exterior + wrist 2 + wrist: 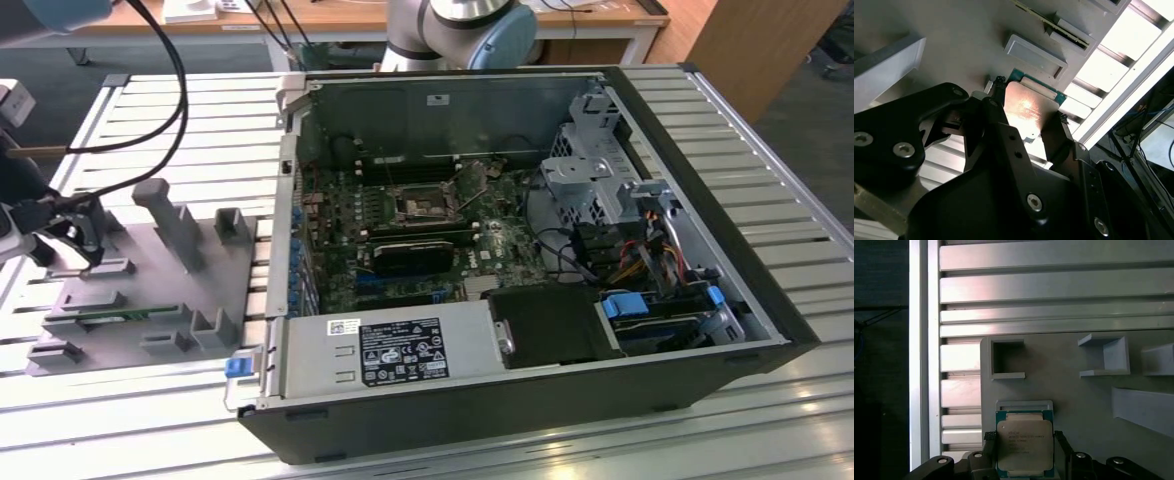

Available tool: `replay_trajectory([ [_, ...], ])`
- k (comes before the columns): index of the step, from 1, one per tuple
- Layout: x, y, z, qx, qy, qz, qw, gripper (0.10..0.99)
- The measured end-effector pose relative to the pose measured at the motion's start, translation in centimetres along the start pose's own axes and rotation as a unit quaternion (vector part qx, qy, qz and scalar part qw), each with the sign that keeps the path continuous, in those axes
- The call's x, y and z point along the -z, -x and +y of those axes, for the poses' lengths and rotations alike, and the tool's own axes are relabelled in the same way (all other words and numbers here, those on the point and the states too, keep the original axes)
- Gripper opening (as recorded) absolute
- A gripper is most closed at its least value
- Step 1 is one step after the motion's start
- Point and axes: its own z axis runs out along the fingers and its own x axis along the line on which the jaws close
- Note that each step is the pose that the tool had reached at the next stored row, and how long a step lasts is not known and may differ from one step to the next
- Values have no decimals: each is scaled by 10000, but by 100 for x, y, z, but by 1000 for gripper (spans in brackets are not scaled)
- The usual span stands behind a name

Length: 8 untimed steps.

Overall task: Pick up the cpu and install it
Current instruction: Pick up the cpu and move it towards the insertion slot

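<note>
Black and two-fingered, the claw (pixel 1027 107) is clenched on the cpu (pixel 1025 444); its fingers (pixel 990 444) sit tight against two opposite edges of the chip, one on each side. The cpu is held flat, shiny side up, in the air above the grey plate (pixel 1079 390); it looks as if it has already been lifted out of its shallow holder. The plate rests on the slatted table (pixel 761 150), on the exterior view's left of the open computer case (pixel 441 105).

I think the step in hand is the pick-up. To do it well, the squeeze should be on the thin edges only and just firm enough to hold; the chip should stay level, because a tilt could catch a corner on the holder's rim; the lift should go straight up and slowly; the fingers should sit near the middle of each edge, as they seem to now, so the chip does not swing.

Counting: one cpu; one claw with two fingers; one grey plate; in the first wrist view, two small open boxes (pixel 1006 360) in full and a third cut off at the picture's edge; one computer case; one square socket (pixel 422 205) on the board inside it, well apart from the cpu.
</note>
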Motion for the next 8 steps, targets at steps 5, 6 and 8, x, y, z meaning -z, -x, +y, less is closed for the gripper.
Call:
replay_trajectory([
  [5,11,0,1,0,0,0,10000,541],
  [6,14,0,1,0,0,0,10000,541],
  [8,19,0,2,0,0,0,10000,541],
])
